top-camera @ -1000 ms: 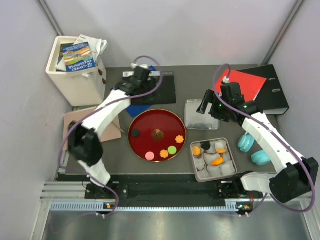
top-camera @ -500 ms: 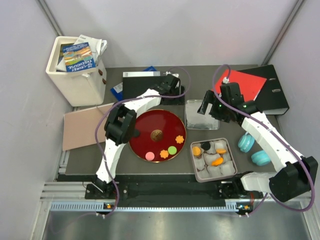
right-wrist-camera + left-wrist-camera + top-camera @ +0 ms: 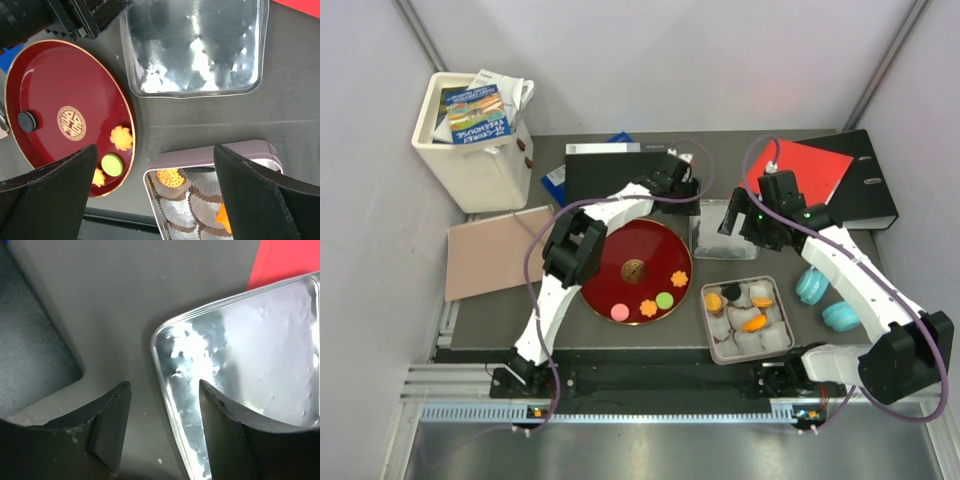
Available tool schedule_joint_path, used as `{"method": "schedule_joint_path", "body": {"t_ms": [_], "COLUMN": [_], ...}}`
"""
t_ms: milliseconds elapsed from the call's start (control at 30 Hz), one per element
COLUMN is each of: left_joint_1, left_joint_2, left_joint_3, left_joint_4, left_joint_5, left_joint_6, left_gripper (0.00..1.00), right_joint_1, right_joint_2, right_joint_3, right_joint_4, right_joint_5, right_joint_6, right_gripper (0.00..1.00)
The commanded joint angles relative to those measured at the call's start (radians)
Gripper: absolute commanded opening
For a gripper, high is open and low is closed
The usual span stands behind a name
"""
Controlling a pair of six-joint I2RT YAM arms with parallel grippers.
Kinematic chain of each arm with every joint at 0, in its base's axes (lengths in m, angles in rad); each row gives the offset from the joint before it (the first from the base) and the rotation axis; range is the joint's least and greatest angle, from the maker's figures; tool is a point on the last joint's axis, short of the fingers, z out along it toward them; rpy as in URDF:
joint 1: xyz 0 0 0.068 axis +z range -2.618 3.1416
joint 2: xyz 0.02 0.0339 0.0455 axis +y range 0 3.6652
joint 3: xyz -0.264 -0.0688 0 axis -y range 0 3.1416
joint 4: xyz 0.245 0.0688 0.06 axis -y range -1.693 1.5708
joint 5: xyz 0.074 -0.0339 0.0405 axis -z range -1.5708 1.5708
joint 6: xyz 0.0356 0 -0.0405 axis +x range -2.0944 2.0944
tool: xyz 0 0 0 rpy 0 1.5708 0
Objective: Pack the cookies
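Top external view, worktop (image 3: 720, 150) with two arms.

- Left gripper (image 3: 686, 188): reaches past the far rim of the red plate (image 3: 610, 285) and sits at the far left corner of the clear lid (image 3: 723, 228). In the left wrist view this gripper (image 3: 162, 390) is spread moderately and holds nothing. One finger stands over the lid (image 3: 250, 350) and the other over bare worktop (image 3: 125, 305), with the lid's rim between them. Contact with the lid cannot be judged.
- Right gripper (image 3: 735, 215): above the lid's right part. In the right wrist view this gripper (image 3: 155, 150) is spread wide and empty.
- The cookies on the plate, all on the base side of the left gripper, well apart from it: orange flower (image 3: 679, 279), green round (image 3: 664, 300), second orange flower (image 3: 646, 308), pink round (image 3: 620, 312), black round.
- Seen from the right gripper, the plate (image 3: 55, 85) lies to its left. A black round (image 3: 26, 121) sits near the rim, and an orange flower (image 3: 121, 138) and the green round (image 3: 112, 164) sit near its left finger.
- Cookies already in the tin (image 3: 708, 335), on the base side of the right gripper, in white paper cups: orange (image 3: 714, 300), black (image 3: 731, 291), orange (image 3: 763, 298), orange (image 3: 754, 323). In the right wrist view the tin (image 3: 225, 147) lies between the fingers, with an orange flower (image 3: 171, 177) in its corner cup.
- Other items: two teal discs (image 3: 810, 285) right of the tin; red folder (image 3: 810, 165) and black binder (image 3: 870, 190) beyond the right gripper; white bin (image 3: 470, 165) far left.
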State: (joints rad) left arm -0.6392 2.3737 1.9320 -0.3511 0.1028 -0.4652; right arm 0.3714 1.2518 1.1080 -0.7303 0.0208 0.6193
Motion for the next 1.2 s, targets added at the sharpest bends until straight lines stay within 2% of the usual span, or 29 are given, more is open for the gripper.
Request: {"method": "schedule_joint_path", "body": {"t_ms": [0, 233, 367, 433, 533, 633, 1000, 1167], "left_joint_1": [-0.036, -0.063, -0.066, -0.065, -0.066, -0.065, -0.059, -0.053], "left_joint_2": [0.018, 0.033, 0.033, 0.029, 0.019, -0.008, -0.188, -0.251], "left_joint_3": [0.058, 0.062, 0.047, 0.032, 0.013, -0.010, -0.019, 0.041], "left_joint_4": [-0.022, -0.101, -0.123, -0.123, -0.118, -0.101, -0.054, -0.063], "left_joint_5": [-0.069, -0.199, -0.219, -0.216, -0.222, -0.227, -0.247, -0.250], "left_joint_6": [0.080, 0.148, 0.154, 0.154, 0.152, 0.154, 0.148, 0.123], "left_gripper": [0.60, 0.47, 0.29, 0.26, 0.15, 0.00, 0.00, 0.00], "right_joint_1": [0.009, 0.009, 0.009, 0.008, 0.008, 0.008, 0.008, 0.008], "right_joint_2": [-0.026, -0.043, -0.054, -0.052, -0.054, -0.057, -0.068, -0.086], "right_joint_3": [-0.010, -0.040, -0.057, -0.056, -0.045, -0.028, 0.095, 0.133], "right_joint_4": [0.011, 0.014, 0.015, 0.008, 0.003, -0.006, -0.053, -0.070], "right_joint_5": [0.025, 0.025, 0.030, 0.033, 0.038, 0.047, 0.045, 0.074], "right_joint_6": [-0.018, -0.015, -0.012, -0.013, -0.012, -0.012, -0.007, -0.009], "right_gripper": [0.99, 0.99, 0.99, 0.99, 0.99, 0.99, 0.99, 0.99]}}
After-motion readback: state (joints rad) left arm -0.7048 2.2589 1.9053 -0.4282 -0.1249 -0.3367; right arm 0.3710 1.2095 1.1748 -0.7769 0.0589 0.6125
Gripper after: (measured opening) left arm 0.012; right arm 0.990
